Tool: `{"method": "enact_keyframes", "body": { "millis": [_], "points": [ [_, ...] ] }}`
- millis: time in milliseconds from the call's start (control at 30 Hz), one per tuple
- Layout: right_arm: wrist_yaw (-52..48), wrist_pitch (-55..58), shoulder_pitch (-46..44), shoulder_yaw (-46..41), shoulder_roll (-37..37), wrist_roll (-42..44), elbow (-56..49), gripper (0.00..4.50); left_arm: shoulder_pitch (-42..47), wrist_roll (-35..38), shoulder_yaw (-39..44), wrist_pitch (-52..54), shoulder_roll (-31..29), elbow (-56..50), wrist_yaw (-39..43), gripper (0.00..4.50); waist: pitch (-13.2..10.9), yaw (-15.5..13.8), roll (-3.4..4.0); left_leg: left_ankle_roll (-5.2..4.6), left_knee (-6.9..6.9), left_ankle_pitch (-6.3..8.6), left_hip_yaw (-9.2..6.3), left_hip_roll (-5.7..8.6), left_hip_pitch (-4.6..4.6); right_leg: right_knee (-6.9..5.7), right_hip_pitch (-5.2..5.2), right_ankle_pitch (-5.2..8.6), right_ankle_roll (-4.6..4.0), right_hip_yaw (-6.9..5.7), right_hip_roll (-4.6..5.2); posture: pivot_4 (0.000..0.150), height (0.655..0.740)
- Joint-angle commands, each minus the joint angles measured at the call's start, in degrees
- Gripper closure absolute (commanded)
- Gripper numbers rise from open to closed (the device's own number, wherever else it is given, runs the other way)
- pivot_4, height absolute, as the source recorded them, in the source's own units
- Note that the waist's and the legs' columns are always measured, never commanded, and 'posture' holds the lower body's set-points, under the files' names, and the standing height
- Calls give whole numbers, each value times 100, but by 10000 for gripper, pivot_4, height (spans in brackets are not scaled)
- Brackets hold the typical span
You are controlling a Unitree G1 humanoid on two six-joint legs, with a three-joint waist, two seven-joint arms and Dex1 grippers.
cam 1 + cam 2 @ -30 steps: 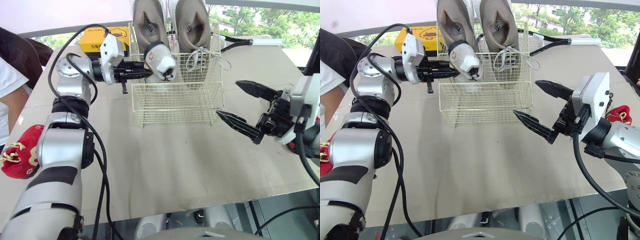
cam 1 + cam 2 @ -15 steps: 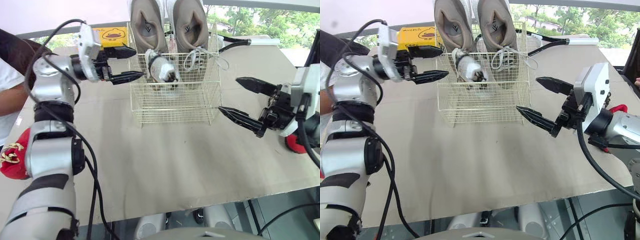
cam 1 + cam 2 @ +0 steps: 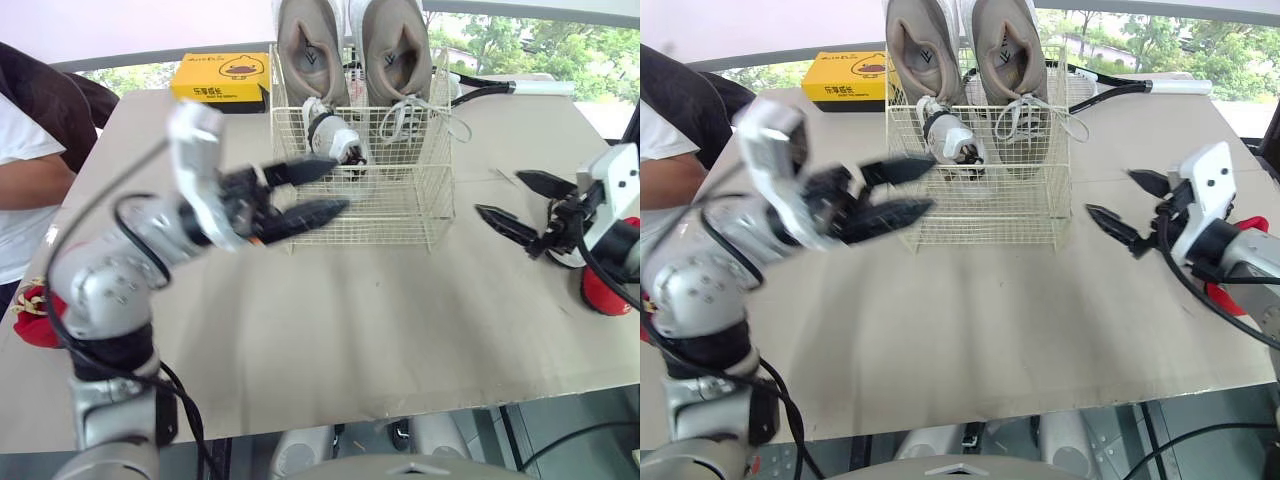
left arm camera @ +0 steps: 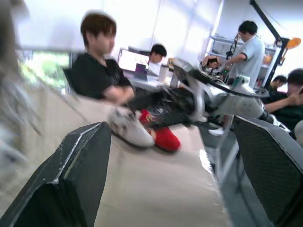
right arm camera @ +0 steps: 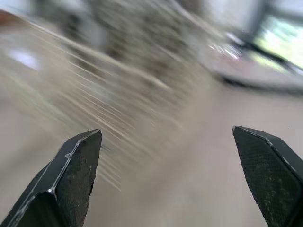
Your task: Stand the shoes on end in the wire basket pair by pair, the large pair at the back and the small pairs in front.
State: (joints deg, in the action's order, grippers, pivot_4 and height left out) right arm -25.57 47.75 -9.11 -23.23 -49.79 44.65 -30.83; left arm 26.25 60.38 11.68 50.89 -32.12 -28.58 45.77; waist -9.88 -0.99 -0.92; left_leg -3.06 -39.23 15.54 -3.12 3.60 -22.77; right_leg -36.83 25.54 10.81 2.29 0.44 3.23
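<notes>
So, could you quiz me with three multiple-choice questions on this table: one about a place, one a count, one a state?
1. Where is the small white shoe?
A) on the table
B) in the wire basket, in front of the large shoes
C) held by the robot

2. How many large shoes stand in the basket?
A) one
B) two
C) four

3. How are the left jaws and right jaws?
A) both open, empty
B) both shut
C) one gripping a shoe

Answers:
1 B: it sits inside the wires.
2 B: two stand side by side at the back.
3 A: each shows a gap holding nothing.
</notes>
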Motion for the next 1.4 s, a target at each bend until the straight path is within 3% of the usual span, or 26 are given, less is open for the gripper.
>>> {"method": "enact_keyframes", "body": {
  "millis": [33,200,333,600,933,1033,1100,1300,1400],
  "points": [
    [102,657,302,-913,-351,146,-18,2334,-156,-321,-618,-157,137,-779,-445,1094,5,-15,8,1,0,-1,1,0,0,1,0,0,-1,0,-2,1500,7400],
    [428,2100,267,-558,-1460,-353,600,2334,91,-578,-1155,-34,-96,-611,-407,1094,5,34,8,-26,-1,12,29,-2,12,4,-7,2,-6,26,-9,1500,7400],
    [518,2609,-836,-29,-1420,-507,1906,2334,246,-721,-1395,-134,-154,-487,-204,1094,3,57,7,-30,-5,12,66,-14,42,4,-24,9,-32,49,-25,1500,7400],
    [36,1596,-2841,1284,-949,-1520,4562,2334,223,-1088,-1581,-401,-79,-526,-247,1094,-2,88,1,-55,2,28,116,-32,88,31,-66,-2,-11,71,-43,1500,7400],
    [-789,531,-3955,2373,-576,-2769,6920,2334,34,-1179,-1505,-479,-62,-747,-458,1094,-1,51,3,-49,12,28,112,-41,64,93,-64,-13,6,86,-44,1500,7400],
    [-981,110,-4203,2568,-317,-3116,7621,10121,41,-1171,-1498,-464,-91,-762,-478,0,-1,53,2,-51,12,30,114,-41,66,97,-66,-14,7,89,-44,1500,7400],
    [-1124,-100,-4314,2640,-173,-3277,7933,19833,71,-1169,-1511,-439,-120,-757,-475,0,-1,33,3,-51,13,30,111,-41,65,96,-66,-15,7,87,-44,1500,7400],
    [-1470,-132,-4331,2560,-119,-3474,7881,43164,218,-1166,-1561,-451,-194,-659,-358,0,0,58,2,-51,12,30,114,-40,69,97,-69,-16,8,94,-42,1500,7400],
    [-1370,22,-3925,1990,-266,-3200,6879,44801,286,-1162,-1558,-454,-193,-593,-297,0,0,62,2,-50,12,30,113,-41,70,96,-69,-17,9,92,-43,1500,7400]
  ]
}}
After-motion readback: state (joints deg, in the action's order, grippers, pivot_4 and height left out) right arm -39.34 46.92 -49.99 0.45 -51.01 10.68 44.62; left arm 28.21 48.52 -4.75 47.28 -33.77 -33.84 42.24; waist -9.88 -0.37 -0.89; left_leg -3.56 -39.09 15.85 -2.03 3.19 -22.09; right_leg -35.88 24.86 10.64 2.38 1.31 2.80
